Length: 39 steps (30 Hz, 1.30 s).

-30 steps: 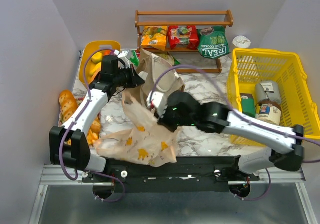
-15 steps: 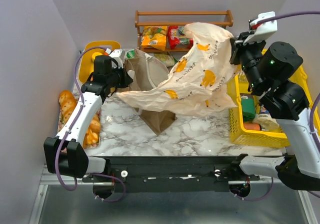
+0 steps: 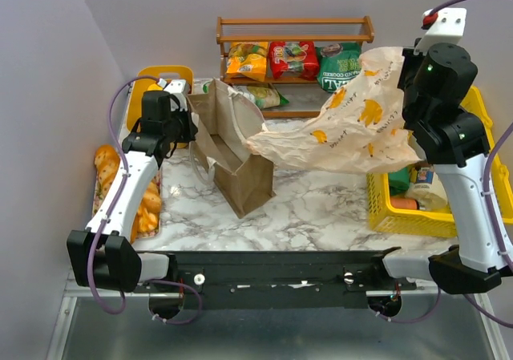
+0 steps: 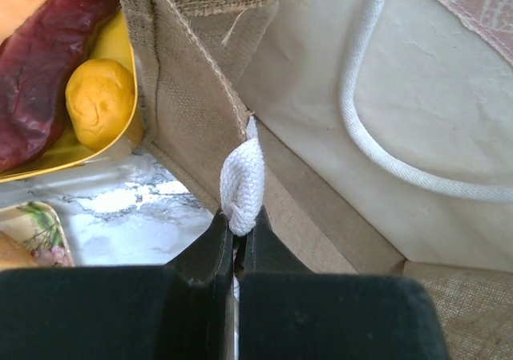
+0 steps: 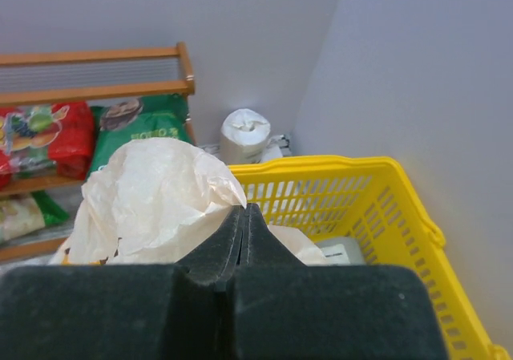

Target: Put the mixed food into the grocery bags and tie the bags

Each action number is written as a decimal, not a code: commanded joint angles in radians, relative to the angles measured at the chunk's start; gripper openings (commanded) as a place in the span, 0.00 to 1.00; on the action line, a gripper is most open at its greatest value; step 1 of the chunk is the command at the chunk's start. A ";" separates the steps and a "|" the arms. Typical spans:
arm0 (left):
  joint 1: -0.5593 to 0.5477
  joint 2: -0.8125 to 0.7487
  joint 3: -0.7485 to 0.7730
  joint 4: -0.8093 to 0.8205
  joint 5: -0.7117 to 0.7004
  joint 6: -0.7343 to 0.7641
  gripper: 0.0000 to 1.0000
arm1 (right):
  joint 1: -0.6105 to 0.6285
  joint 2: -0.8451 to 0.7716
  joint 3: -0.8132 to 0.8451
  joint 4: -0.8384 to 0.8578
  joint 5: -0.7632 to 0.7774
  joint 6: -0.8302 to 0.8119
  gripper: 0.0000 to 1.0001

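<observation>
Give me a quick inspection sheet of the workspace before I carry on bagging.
Surface: marble tabletop, no spills seen.
Job's things: jute tote stands open; plastic bag hangs in the air between tote and basket; red packet and green packet sit on the wooden shelf.
Clutter: yellow basket on the right, contents partly hidden; yellow tray and bread on the left.
Grippers: left gripper shut on the tote's white handle; right gripper shut on the plastic bag.
Cables: purple cable loops beside the left arm, no snag seen.
Surroundings: plain walls, nothing seen.
</observation>
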<state>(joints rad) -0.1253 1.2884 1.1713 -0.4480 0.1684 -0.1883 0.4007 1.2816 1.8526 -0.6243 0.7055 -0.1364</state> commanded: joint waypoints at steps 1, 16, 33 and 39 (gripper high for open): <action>0.018 -0.031 0.010 -0.015 -0.050 0.027 0.00 | -0.010 0.021 0.039 -0.002 0.114 -0.042 0.01; 0.027 -0.072 -0.009 0.029 0.003 0.013 0.00 | 0.204 0.192 -0.207 0.000 -0.150 0.121 0.01; 0.030 -0.077 -0.013 0.035 0.000 -0.003 0.00 | 0.210 0.222 -0.474 -0.069 -0.712 0.356 0.67; 0.032 -0.077 -0.016 0.040 0.011 -0.007 0.00 | 0.207 0.189 -0.165 -0.198 -0.830 0.285 0.95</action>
<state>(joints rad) -0.1040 1.2434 1.1622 -0.4580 0.1581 -0.1883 0.6094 1.5303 1.4506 -0.7307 -0.0124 0.1886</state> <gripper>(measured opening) 0.040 0.900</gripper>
